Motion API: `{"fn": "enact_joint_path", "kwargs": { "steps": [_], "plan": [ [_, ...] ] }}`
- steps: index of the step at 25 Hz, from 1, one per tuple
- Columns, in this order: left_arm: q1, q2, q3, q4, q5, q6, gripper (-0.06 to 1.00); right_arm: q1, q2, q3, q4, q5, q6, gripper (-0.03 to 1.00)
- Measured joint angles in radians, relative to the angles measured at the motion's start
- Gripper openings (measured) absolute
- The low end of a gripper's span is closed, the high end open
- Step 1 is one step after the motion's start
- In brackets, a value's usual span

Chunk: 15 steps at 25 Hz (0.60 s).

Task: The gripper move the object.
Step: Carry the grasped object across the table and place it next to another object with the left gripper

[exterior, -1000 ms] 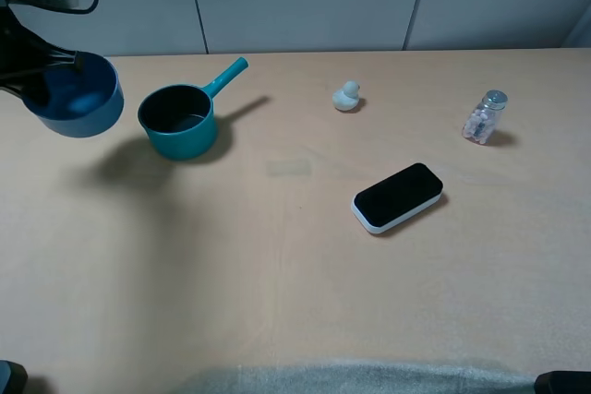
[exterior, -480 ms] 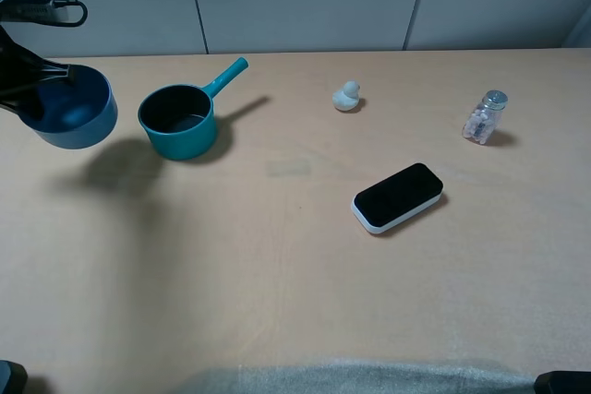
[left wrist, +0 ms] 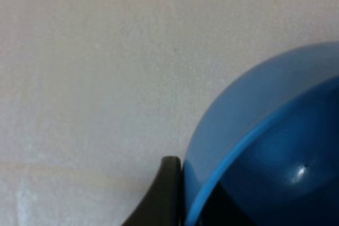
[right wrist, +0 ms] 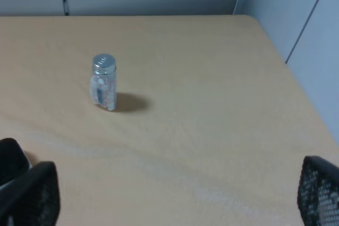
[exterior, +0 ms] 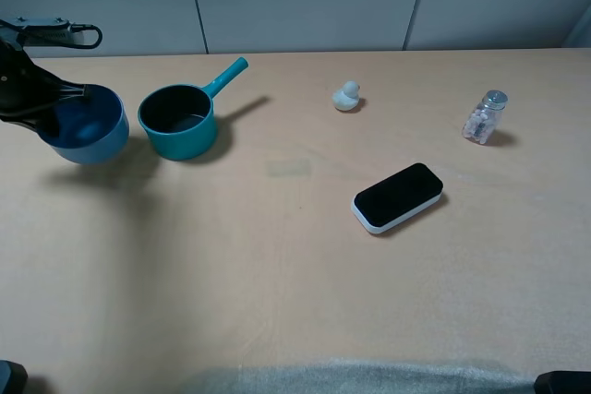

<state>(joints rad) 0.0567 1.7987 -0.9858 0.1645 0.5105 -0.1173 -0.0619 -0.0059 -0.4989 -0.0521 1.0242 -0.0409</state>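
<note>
The round medium-blue bowl [exterior: 88,126] is at the far left of the table, left of the teal saucepan [exterior: 178,121]. My left gripper [exterior: 66,94] is shut on the bowl's rim and holds it low over the table; I cannot tell whether it touches. In the left wrist view the bowl [left wrist: 254,109] fills one corner, with one black finger [left wrist: 165,194] outside its wall. My right gripper [right wrist: 175,199] is open and empty, with its fingers [right wrist: 29,194] spread wide over the table's right end.
The saucepan's long handle [exterior: 226,77] points to the back right. A small white duck [exterior: 347,96] stands at the back middle and a black-and-white case [exterior: 398,197] lies right of centre. A clear jar with a metal lid [exterior: 485,118] [right wrist: 104,82] stands at the right.
My left gripper has lowered the bowl towards the table and shifted it slightly right, closer to the saucepan. Its shadow has drawn in under it. Nothing else has moved.
</note>
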Motion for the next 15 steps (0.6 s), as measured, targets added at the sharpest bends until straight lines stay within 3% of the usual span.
{"fn": "enact_joint_path", "kwargs": {
  "steps": [15],
  "plan": [
    [0.000,0.116,0.000,-0.023,-0.078,-0.002,0.06,0.000,0.000,0.000,0.000,0.000,0.000,0.68]
  ]
}}
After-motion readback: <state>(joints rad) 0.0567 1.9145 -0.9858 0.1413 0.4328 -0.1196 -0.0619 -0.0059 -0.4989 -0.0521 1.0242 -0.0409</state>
